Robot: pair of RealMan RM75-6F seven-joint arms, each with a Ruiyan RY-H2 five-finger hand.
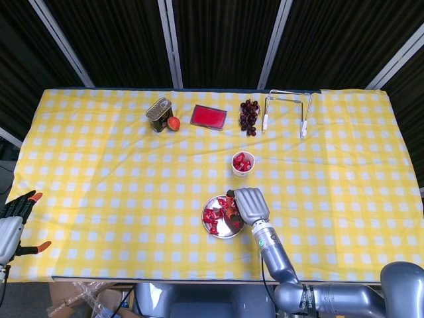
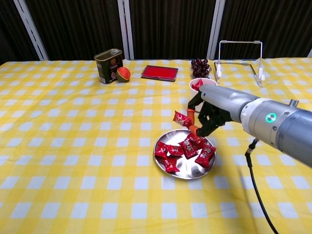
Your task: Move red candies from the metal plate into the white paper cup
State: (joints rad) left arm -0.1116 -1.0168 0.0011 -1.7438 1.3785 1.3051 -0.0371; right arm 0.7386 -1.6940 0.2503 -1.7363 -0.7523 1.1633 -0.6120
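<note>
- right hand (image 2: 210, 113) is hovering above the far edge of the metal plate (image 2: 163, 163), its fingers curled in and pinching one red candy (image 2: 182, 119) at the fingertips; the other fingers are hanging loosely below the palm.
- that pinched candy is sticking out to the left of the hand, clear of the plate and lifted well above the pile, tilted with one wrapper end pointing down.
- left hand (image 1: 12, 225) is sitting at the near left corner of the worktop (image 2: 73, 146), well apart from everything, fingers spread and holding nothing.
- white paper cup (image 2: 201, 86) is standing just beyond the plate; in the chest view the right hand is covering most of it, with only the rim and some red wrappers inside showing. the head view (image 1: 242, 163) is showing red pieces in the cup too.
- judging by that, the task is looking partly done: a few candies are already in the cup, one is in transit, and a pile of remaining candies (image 2: 187, 148) is lying on the plate.
- the held candy is sitting short of the cup and to its left, at about rim height, so the hand is probably needing to carry it further away and rightward before letting go over the opening.
</note>
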